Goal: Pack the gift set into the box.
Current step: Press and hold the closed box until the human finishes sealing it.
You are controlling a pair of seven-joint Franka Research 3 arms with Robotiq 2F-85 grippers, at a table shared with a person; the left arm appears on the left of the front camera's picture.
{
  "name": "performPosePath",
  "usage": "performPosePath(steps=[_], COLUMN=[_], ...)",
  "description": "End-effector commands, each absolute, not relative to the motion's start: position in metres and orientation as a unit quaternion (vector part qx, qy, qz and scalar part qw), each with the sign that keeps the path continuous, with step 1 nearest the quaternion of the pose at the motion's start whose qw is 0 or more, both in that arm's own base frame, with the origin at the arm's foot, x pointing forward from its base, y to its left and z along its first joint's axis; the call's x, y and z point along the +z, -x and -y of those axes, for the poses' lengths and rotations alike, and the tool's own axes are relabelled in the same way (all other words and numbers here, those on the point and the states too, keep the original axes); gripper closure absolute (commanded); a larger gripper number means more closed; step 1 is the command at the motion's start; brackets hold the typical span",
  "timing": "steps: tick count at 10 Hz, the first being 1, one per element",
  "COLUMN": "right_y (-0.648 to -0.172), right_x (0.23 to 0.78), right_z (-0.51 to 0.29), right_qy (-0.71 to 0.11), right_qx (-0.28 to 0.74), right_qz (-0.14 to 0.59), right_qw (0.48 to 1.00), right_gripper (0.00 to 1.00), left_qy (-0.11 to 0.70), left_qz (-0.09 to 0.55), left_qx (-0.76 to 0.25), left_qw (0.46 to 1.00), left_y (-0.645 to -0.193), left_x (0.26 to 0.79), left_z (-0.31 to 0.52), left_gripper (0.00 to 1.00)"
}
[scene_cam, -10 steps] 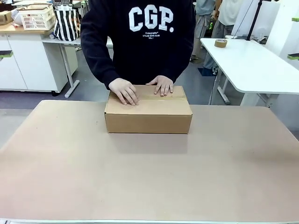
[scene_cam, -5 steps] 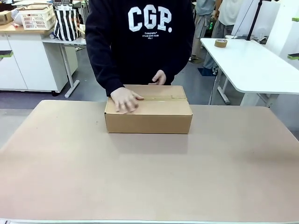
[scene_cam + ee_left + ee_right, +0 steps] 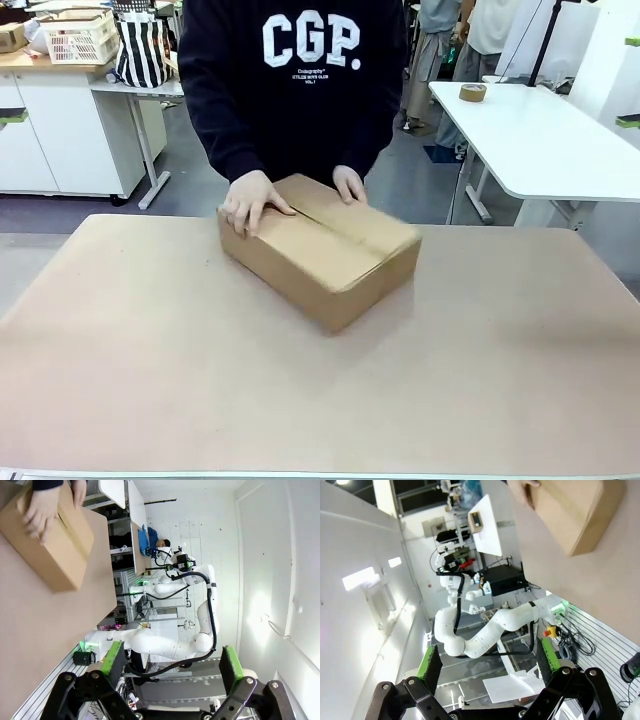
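Seemingly the packing is near its end: on the table (image 3: 150, 380) the box (image 3: 320, 245) lies in the upper middle of the frame with its flaps shut, set askew with 1 corner toward the camera and slightly blurred, so whether the gift set is inside cannot be told. The turn will likely go best if the box pivots flat on the table with both palms pressing down, so the centre seam stays shut. The person's hand at frame left (image 3: 250, 200) is spread open on the top face, clasping nothing; the other hand (image 3: 349, 184) curls loosely over the far edge. The left gripper (image 3: 172, 652) and right gripper (image 3: 486, 660) gape wide and empty, well apart from the box.
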State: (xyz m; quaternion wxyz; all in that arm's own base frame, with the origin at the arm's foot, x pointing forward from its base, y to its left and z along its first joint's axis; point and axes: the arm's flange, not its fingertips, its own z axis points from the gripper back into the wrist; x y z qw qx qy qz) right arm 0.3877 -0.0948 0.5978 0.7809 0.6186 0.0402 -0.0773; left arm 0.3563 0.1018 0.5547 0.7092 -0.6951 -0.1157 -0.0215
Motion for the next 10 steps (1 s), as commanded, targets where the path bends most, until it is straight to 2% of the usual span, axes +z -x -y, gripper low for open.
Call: performPosePath(steps=[1, 10], right_y=[-0.3865, -0.3865], right_x=[0.5983, 0.5983], right_z=[0.0928, 0.0928], right_qy=[-0.616, -0.616], right_qx=[-0.084, -0.084], right_qz=[-0.041, -0.041], right_qw=[0.782, 0.782], right_gripper=[0.00, 0.00], left_qy=[0.705, 0.705], left_qz=[0.120, 0.120], left_qx=[-0.022, -0.022], left_qw=[0.698, 0.698], left_y=[-0.3546, -0.3546], left_x=[0.5567, 0.5567], left_z=[-0.1003, -0.1003], left_gripper=[0.00, 0.00])
